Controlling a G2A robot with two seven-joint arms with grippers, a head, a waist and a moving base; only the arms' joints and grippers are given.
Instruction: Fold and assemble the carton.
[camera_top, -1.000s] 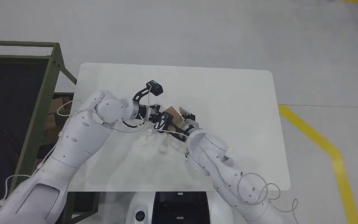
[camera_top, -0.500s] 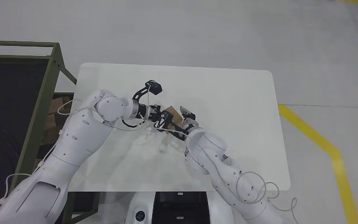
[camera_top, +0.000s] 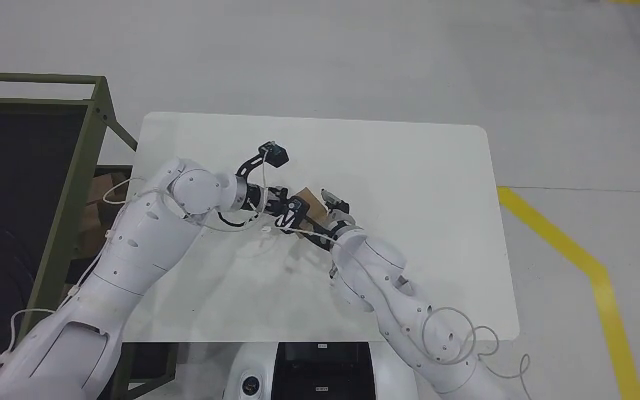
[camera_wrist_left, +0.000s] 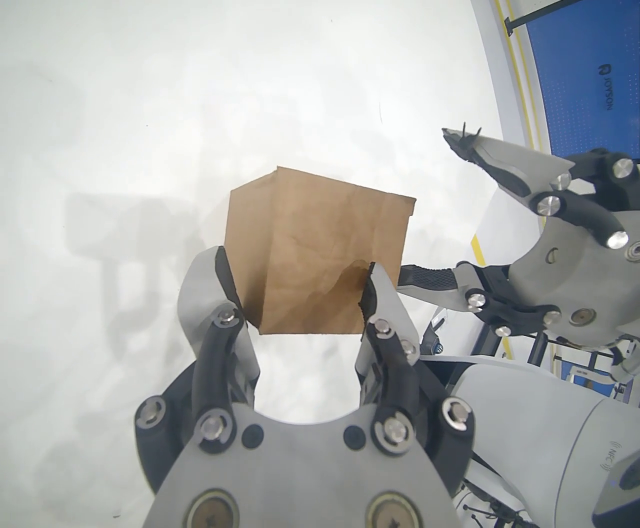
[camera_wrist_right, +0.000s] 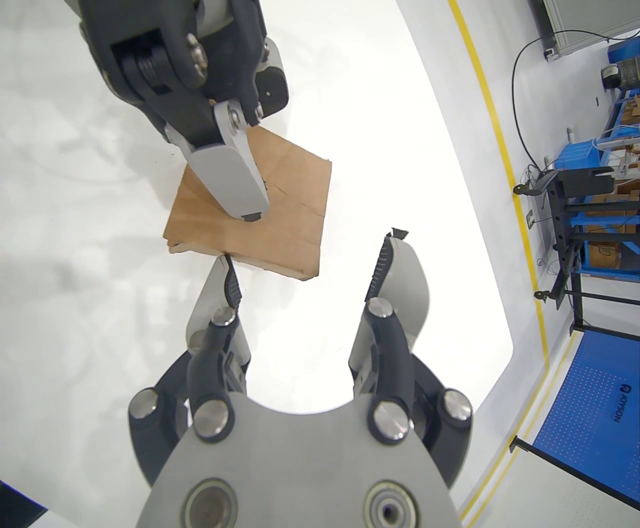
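Observation:
A small brown carton (camera_wrist_left: 320, 240), partly folded with a creased side panel, sits near the table's middle (camera_top: 311, 203). My left gripper (camera_wrist_left: 297, 272) straddles it, one finger on the side panel and the other on the opposite edge, shut on it. In the right wrist view one left finger (camera_wrist_right: 230, 175) lies across the carton's (camera_wrist_right: 295, 235) top face. My right gripper (camera_wrist_right: 310, 247) is open just in front of the carton, and one fingertip (camera_wrist_right: 229, 272) touches its near edge. The left wrist view has the right gripper (camera_wrist_left: 427, 205) beside the carton with its jaws apart.
The white table (camera_top: 420, 160) has free room all round the carton, with its rounded far-right corner near a yellow floor line (camera_top: 560, 240). A green-framed cart (camera_top: 60, 150) holding cardboard stands off the table's left edge.

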